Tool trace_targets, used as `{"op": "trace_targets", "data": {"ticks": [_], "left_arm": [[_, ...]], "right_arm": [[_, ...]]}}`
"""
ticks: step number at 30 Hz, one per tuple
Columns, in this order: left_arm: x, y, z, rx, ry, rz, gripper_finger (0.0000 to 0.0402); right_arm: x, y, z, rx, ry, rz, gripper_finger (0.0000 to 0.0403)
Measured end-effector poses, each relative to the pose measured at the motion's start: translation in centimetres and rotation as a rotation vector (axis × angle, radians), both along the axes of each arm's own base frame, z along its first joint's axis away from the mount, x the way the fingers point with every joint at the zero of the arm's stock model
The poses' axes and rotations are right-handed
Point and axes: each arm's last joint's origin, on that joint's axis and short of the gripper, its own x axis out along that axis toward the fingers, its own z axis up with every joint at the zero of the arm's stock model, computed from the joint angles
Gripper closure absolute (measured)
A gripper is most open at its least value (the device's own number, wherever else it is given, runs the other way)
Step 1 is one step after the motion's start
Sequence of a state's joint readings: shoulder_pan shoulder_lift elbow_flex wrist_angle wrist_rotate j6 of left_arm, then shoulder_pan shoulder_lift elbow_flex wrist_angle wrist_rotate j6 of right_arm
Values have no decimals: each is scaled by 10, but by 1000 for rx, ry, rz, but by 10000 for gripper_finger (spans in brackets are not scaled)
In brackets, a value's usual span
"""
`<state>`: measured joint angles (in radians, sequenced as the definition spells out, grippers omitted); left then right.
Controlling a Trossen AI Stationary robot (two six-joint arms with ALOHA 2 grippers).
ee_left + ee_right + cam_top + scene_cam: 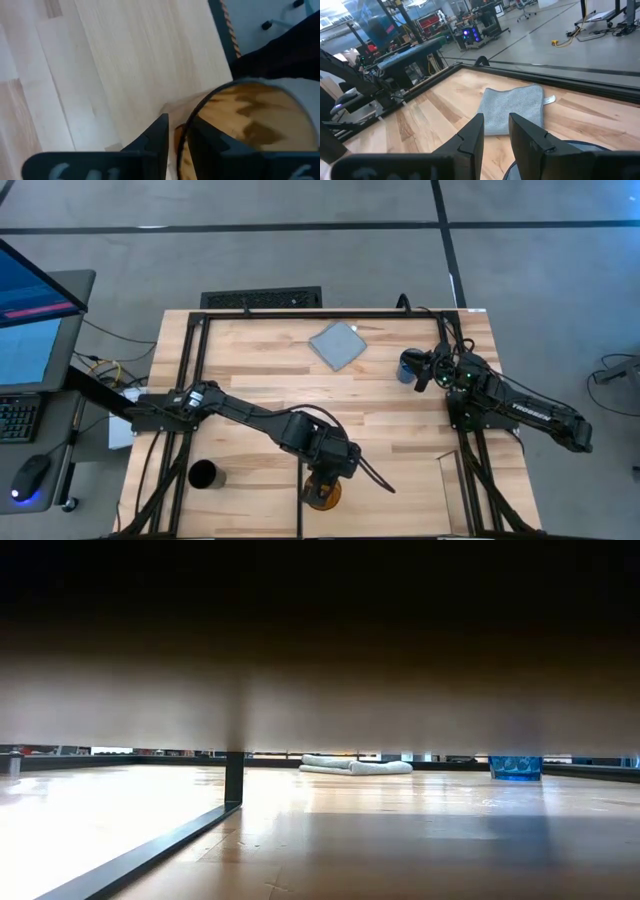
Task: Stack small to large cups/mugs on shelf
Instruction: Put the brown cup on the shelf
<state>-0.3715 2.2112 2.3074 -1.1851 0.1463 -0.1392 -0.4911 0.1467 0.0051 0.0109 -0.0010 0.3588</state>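
Left hand (322, 486) pinches rim of amber tumbler (322, 496) at tabletop (400, 430) front edge; black cup (203, 474) apart, beyond divider bar (301, 505). Right hand (420, 370) hovers over blue cup (407, 367) near grey cloth (337, 344). Only low view shows blue cup (515, 767) grounded

white "trossen" lettering on the right arm (540, 412) (small, only just legible), nothing else readable

Even overhead light on my high view, soft shadows under my arms. Low view mostly blocked by a dark blurred mass; glare washes the table (60, 830) there. My left wrist view is overexposed, blurred.
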Motion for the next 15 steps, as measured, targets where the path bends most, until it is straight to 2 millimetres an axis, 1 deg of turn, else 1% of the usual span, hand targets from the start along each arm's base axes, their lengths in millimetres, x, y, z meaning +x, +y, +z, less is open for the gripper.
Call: {"op": "trace_targets", "data": {"ticks": [7,15], "left_arm": [[2,-2,2,-32,-25,-16,334],[4,-3,3,-42,-50,-29,332]], "right_arm": [[0,0,0,0,0,0,290],[0,0,0,0,0,-1,290]]}}
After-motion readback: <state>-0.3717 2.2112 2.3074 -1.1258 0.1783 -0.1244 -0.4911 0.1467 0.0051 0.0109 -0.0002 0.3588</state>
